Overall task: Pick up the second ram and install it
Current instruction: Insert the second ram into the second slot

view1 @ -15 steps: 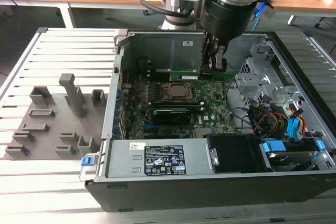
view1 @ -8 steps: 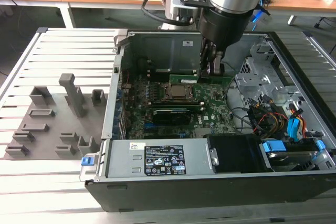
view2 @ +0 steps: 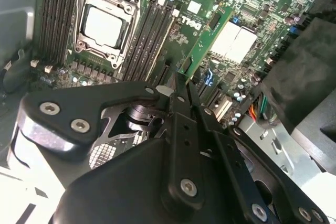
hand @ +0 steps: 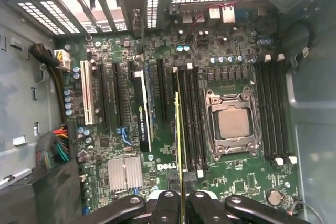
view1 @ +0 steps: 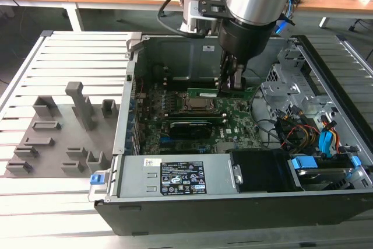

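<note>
The pincer (view1: 232,83) is clamped on the second ram (view1: 217,93), gripping the green stick near its middle and holding it on edge inside the open computer case (view1: 175,51), above the motherboard (view1: 233,122). In the exterior view the stick's long axis runs from 3 o'clock, through the pincer, out toward 9 o'clock, just beyond the CPU socket (view1: 197,105).

In the first wrist view the second ram (hand: 179,145) appears edge-on as a thin line rising toward 12 o'clock from the fingers (hand: 202,204), lying along the memory slots (hand: 190,121) beside the socket (hand: 232,124); whether it touches a slot I cannot tell.

The second wrist view shows the stick's flat green face (view2: 205,40), slanting toward 1 o'clock.
</note>
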Robot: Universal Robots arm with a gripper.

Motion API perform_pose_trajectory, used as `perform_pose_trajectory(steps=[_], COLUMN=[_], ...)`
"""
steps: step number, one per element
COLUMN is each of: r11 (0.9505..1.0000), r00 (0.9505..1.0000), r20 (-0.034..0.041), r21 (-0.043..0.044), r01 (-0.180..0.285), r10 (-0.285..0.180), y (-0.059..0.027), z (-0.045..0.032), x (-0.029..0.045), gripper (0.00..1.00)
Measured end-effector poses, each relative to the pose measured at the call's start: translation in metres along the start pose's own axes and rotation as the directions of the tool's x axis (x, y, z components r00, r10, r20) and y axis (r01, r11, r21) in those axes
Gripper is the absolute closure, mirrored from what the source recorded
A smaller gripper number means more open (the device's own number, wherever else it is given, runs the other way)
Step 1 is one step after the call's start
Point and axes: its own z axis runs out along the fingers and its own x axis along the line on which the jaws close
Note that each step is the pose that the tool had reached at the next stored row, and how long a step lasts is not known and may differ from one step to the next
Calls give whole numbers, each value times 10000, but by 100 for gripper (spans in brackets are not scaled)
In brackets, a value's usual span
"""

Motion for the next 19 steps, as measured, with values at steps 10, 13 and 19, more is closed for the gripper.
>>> perform_pose_trajectory(steps=[10,13,19], r11=[10000,10000,10000], r00=[10000,10000,10000], r20=[-2,1,1], r21=[0,0,0], r01=[0,1,1], r10=[0,-1,-1], y=[74,76,73], z=[229,285,359], x=[-69,-87,-85], gripper=[86,86,86])
